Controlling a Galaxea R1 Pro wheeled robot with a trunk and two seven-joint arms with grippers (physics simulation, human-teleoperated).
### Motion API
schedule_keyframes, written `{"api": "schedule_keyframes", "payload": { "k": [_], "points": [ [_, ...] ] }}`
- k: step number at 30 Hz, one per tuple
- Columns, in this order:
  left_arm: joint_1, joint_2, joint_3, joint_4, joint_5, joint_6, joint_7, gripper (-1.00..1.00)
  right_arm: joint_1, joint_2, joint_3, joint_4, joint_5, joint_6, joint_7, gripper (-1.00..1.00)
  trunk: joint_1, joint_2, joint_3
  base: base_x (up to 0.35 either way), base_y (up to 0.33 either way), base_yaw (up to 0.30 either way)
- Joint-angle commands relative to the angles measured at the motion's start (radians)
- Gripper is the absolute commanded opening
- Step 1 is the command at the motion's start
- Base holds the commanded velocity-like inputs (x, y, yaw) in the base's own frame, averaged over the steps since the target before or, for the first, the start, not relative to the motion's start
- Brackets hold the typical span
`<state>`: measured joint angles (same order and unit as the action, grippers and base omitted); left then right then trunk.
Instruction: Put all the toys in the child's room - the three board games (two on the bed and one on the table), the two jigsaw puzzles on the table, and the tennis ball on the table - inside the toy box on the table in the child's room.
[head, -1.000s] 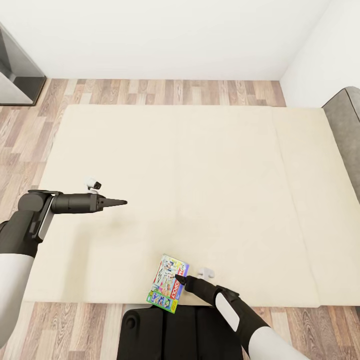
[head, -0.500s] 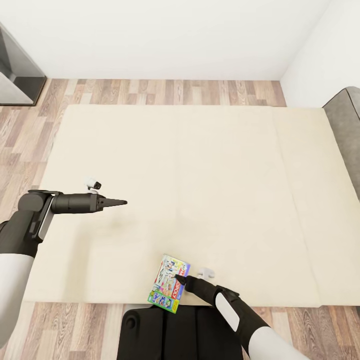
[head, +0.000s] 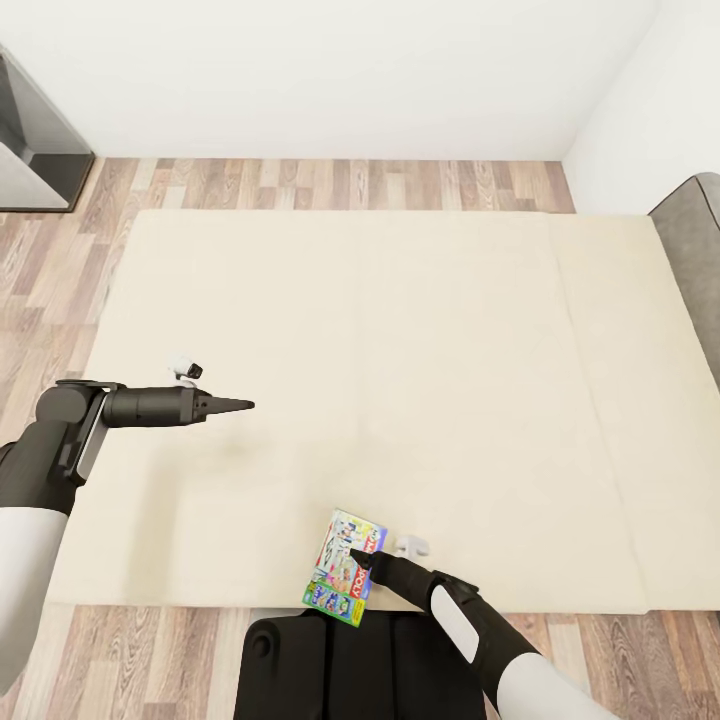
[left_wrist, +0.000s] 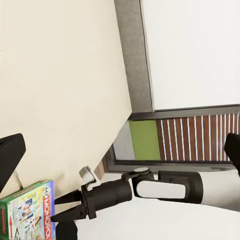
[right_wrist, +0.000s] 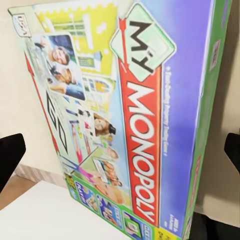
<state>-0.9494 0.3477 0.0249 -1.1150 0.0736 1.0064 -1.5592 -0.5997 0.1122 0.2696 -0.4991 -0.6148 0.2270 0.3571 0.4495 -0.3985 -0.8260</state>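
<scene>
**Board game nudged at the bed edge**

Shifted slightly with the view: My Monopoly box (head: 345, 568), lying at bed (head: 360, 380) edge, between right gripper (head: 352, 553) fingers, spread either side. Left gripper (head: 245, 405) fingers open, well apart. Not yet lifted, seemingly.

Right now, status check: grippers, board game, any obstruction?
Right gripper open over board game at bed edge. Left gripper open, hovering apart. Nothing in the way.
</scene>
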Motion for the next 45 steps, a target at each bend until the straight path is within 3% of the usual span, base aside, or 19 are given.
{"api": "schedule_keyframes", "payload": {
  "k": [1, 45],
  "points": [
    [0.0, 0.001, 0.0, 0.0, 0.0, 0.011, -0.004, 1.0, -0.001, 0.0, 0.002, -0.001, -0.008, 0.005, 0.0, 1.0, 0.001, -0.001, -0.001, 0.0, 0.078, 0.0],
    [0.0, 0.001, 0.0, 0.0, 0.0, 0.011, -0.002, 1.0, 0.0, 0.0, 0.002, 0.0, -0.008, 0.005, 0.0, 1.0, 0.001, -0.001, -0.001, 0.0, 0.029, 0.0]
  ]
}}
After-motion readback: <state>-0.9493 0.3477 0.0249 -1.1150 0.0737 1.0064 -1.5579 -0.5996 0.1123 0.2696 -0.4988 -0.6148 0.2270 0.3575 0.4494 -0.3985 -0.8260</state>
